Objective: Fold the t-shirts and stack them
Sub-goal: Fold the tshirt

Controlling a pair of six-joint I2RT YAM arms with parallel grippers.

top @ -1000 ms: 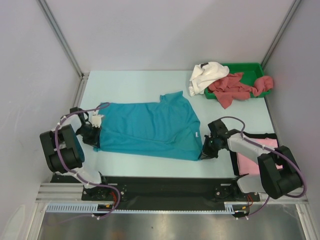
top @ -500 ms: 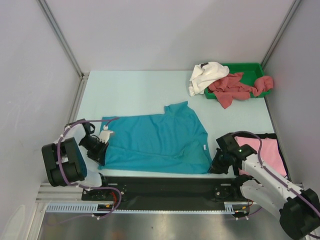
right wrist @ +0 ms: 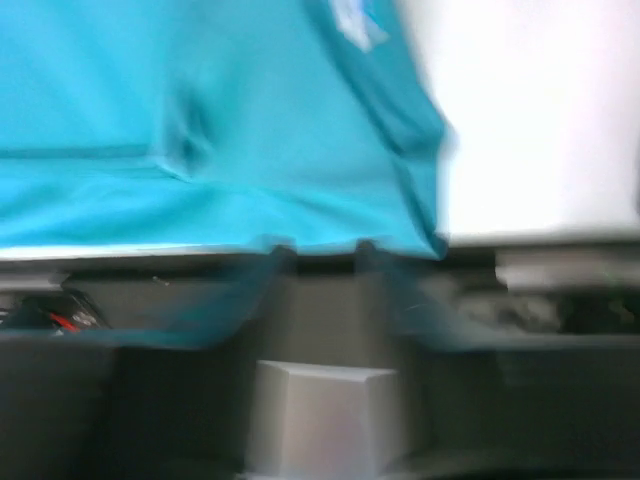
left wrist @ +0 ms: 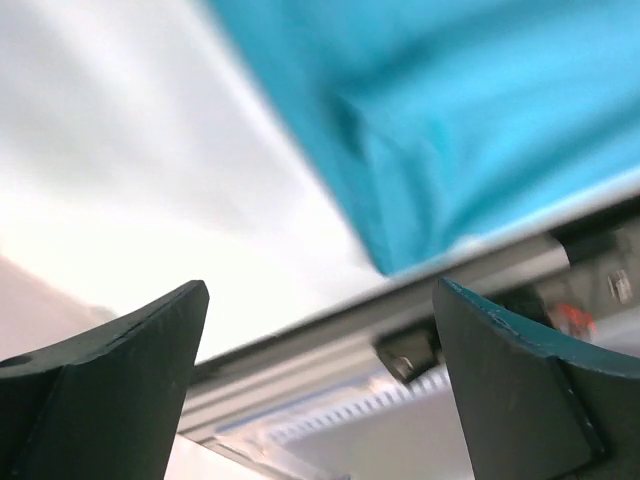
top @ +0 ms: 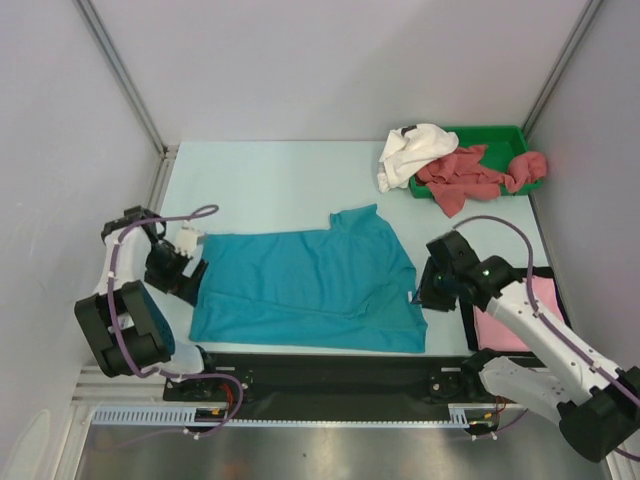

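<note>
A teal-blue t-shirt [top: 305,290] lies spread flat on the table near its front edge. My left gripper [top: 190,266] hovers at the shirt's left edge. In the left wrist view the left gripper [left wrist: 320,330] is open and empty, with the teal-blue t-shirt [left wrist: 480,120] beyond it. My right gripper [top: 424,292] is at the shirt's right hem. In the blurred right wrist view the right gripper [right wrist: 318,255] has its fingers apart, just off the edge of the teal-blue t-shirt [right wrist: 200,130]. A white t-shirt [top: 412,150] and dusty-red t-shirts [top: 465,178] hang over the tray. A light pink t-shirt [top: 500,325] lies at the right.
The green tray [top: 510,135] stands at the back right corner. The table [top: 270,180] is pale, walled by grey panels with metal posts. A black base rail [top: 330,370] runs along the near edge, just in front of the teal shirt.
Both grippers have opened and let go of the teal shirt. It was dragged toward the near edge and now lies flat. Both grippers have drawn back a little from its edges.
</note>
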